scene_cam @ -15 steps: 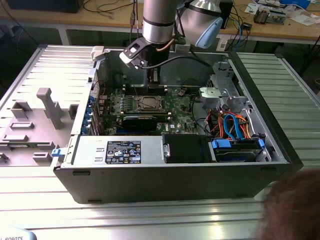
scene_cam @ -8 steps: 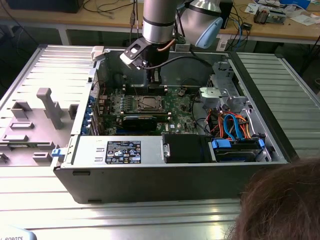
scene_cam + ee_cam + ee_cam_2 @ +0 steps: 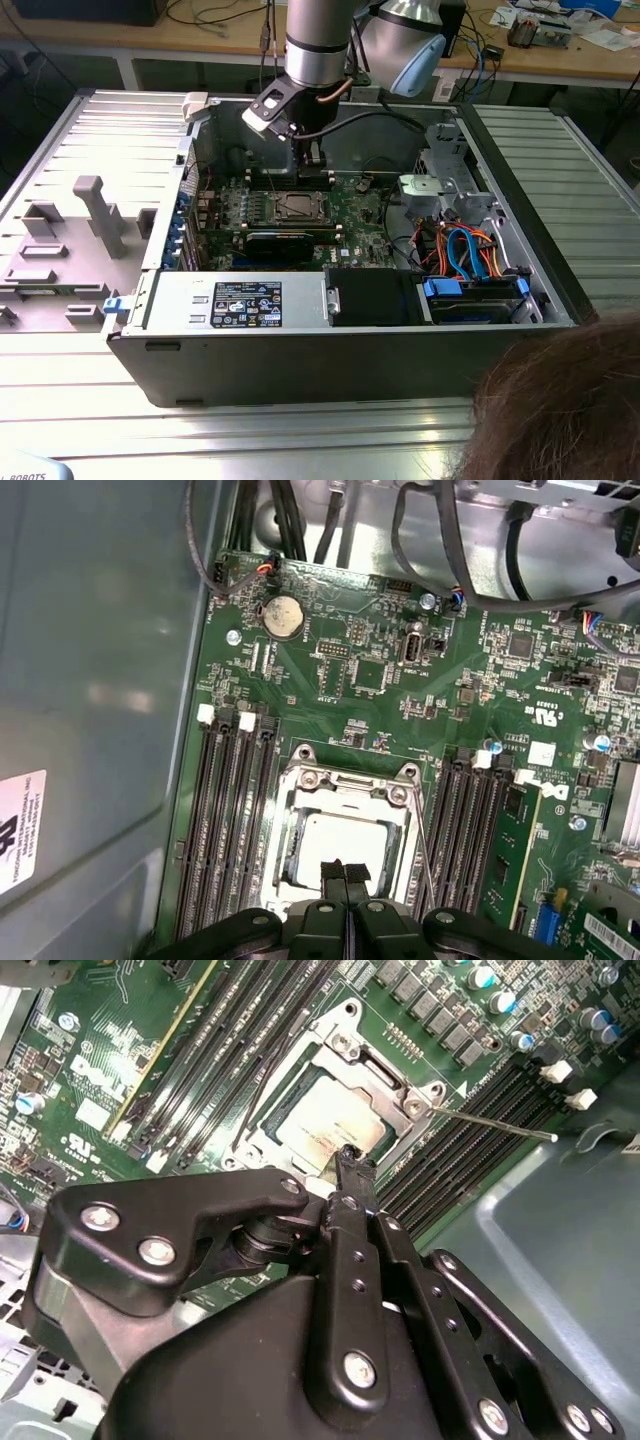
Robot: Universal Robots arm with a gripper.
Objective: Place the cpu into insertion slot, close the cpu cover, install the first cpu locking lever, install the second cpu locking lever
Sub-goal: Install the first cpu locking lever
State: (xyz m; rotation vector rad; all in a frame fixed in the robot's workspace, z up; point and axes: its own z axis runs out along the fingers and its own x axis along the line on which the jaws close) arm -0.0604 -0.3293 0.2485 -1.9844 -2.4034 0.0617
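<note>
**Desk:** Where is the arm working?

**Photographer:** It is reaching down into an open computer case (image 3: 300,352) that is lying on a ribbed metal counter (image 3: 250,440). The gripper (image 3: 314,172) is hanging low over the green board (image 3: 365,215), at the far edge of the insertion slot (image 3: 298,207).

**Desk:** What is the gripper doing?

**Photographer:** Its two black fingers (image 3: 331,876) are pressing flat against each other, with nothing showing between them. In both wrist views the tips are sitting at one edge of the socket. Whether they are touching the metal cannot be told.

**Desk:** And the cpu?

**Photographer:** The cpu (image 3: 345,835) is lying flat in the insertion slot, its dull silver top facing up. The cpu cover (image 3: 403,830) is lying down around it, framing the chip in its square window.

**Desk:** Anything around the socket?

**Photographer:** Banks of long black memory slots (image 3: 230,820) are flanking it on both sides. In the second wrist view a thin metal lever (image 3: 490,1123) is angling away from one socket corner and out across the neighbouring slots. A round coin battery (image 3: 281,615) is sitting on the board, well apart from the socket.

**Desk:** Anyone in the shot?

**Photographer:** A person's hair (image 3: 560,400) is showing in the near corner on the exterior view's right, in front of the case
</note>
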